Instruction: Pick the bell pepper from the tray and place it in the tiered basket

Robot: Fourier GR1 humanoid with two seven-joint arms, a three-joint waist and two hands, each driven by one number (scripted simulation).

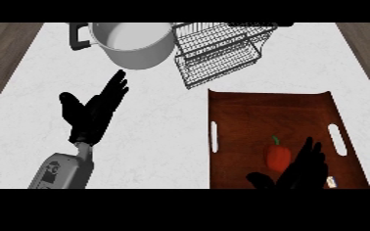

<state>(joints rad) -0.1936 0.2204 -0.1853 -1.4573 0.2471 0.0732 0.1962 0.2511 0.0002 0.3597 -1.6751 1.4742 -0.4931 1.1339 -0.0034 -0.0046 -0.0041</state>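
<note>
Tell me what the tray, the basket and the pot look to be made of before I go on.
The tray looks like dark reddish-brown wood with a smooth finish; faint grain shows, though it could be laminate. The basket is thin dark wire in an open grid, probably metal. The pot looks like brushed grey metal, pale and matte inside, with dark handles, perhaps plastic.

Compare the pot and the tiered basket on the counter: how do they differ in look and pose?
The pot has solid grey walls; the tiered basket is open dark wire you can see through. The pot is round with a black side handle; the tiered basket is boxy and stacked in levels. The pot stands upright; the tiered basket looks tilted. Both sit at the counter's far edge.
</note>
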